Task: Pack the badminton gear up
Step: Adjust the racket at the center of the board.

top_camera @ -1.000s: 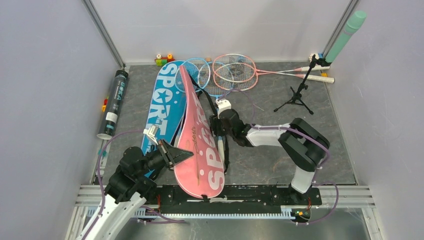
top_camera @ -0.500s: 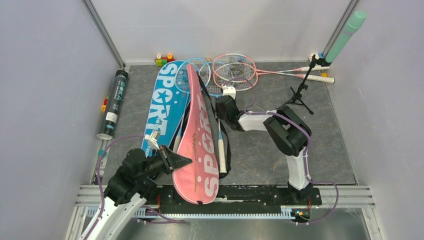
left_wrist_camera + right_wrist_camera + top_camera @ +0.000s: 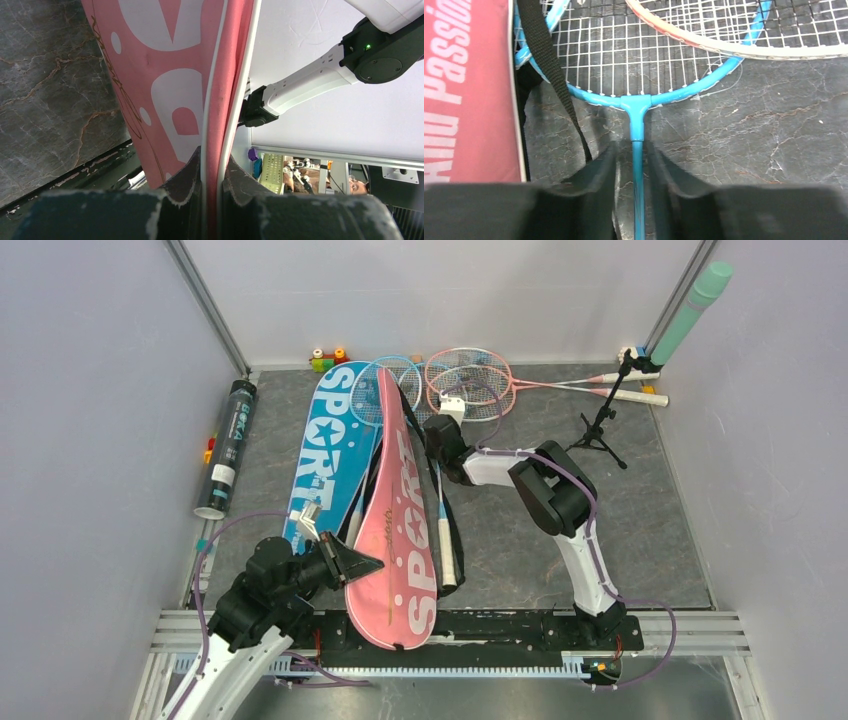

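My left gripper (image 3: pixel 358 561) (image 3: pixel 214 156) is shut on the near edge of the pink "SPORT" bag (image 3: pixel 398 525) (image 3: pixel 165 75), which leans on its side beside the blue bag (image 3: pixel 326 440). A blue racket (image 3: pixel 441 510) (image 3: pixel 636 105) lies along the pink bag's right side, its white handle (image 3: pixel 447 562) towards me. My right gripper (image 3: pixel 437 432) (image 3: pixel 633 148) straddles its thin shaft just below the head, with a narrow gap on each side. Pink rackets (image 3: pixel 470 380) (image 3: pixel 724 45) lie at the back. A dark tube (image 3: pixel 227 445) lies at the left wall.
The bag's black strap (image 3: pixel 549 65) crosses the blue racket's strings. A black tripod stand (image 3: pixel 598 426) stands at the back right under a green pole (image 3: pixel 690 312). Toy blocks (image 3: pixel 328 358) sit at the back wall. Cage walls close in left, right and behind.
My right gripper has slid up the blue racket's shaft towards the head, its jaws narrowing. The pink bag still leans on its side. My left gripper has kept its hold.
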You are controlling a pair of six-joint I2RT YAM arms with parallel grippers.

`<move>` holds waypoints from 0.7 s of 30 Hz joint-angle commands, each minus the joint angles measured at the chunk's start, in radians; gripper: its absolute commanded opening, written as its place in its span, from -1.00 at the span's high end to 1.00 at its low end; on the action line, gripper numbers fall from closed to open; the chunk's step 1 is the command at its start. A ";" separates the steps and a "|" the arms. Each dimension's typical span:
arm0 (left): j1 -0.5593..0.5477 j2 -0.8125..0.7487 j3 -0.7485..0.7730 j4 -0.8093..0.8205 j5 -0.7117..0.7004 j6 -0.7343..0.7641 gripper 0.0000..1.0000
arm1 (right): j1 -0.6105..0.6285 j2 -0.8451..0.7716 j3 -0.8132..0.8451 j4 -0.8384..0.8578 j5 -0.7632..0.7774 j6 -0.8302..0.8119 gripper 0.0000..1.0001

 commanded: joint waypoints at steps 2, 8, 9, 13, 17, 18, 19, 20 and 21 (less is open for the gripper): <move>0.002 0.009 0.014 -0.004 0.037 0.032 0.95 | 0.018 0.038 0.036 -0.129 0.037 0.104 0.60; 0.002 0.021 0.022 -0.083 0.001 0.063 0.96 | 0.029 0.051 0.173 -0.198 0.229 0.221 1.00; 0.002 0.019 0.021 -0.091 0.003 0.063 0.95 | 0.029 0.043 0.205 -0.193 0.268 0.234 1.00; 0.003 0.007 0.013 -0.123 0.004 0.060 0.95 | 0.047 -0.045 0.202 0.015 0.372 0.170 1.00; 0.002 -0.006 0.034 -0.182 0.031 0.065 0.95 | 0.054 -0.094 0.187 0.212 0.522 0.049 1.00; 0.001 -0.014 0.046 -0.210 0.026 0.067 0.95 | 0.050 -0.097 0.189 0.233 0.538 0.028 1.00; 0.003 -0.023 0.064 -0.251 0.013 0.069 0.95 | 0.043 -0.095 0.191 0.260 0.538 0.007 1.00; 0.002 -0.031 0.085 -0.292 0.003 0.072 0.95 | 0.032 -0.096 0.190 0.270 0.523 -0.016 1.00; 0.002 -0.041 0.108 -0.327 -0.008 0.077 0.95 | 0.015 -0.097 0.182 0.275 0.494 -0.031 1.00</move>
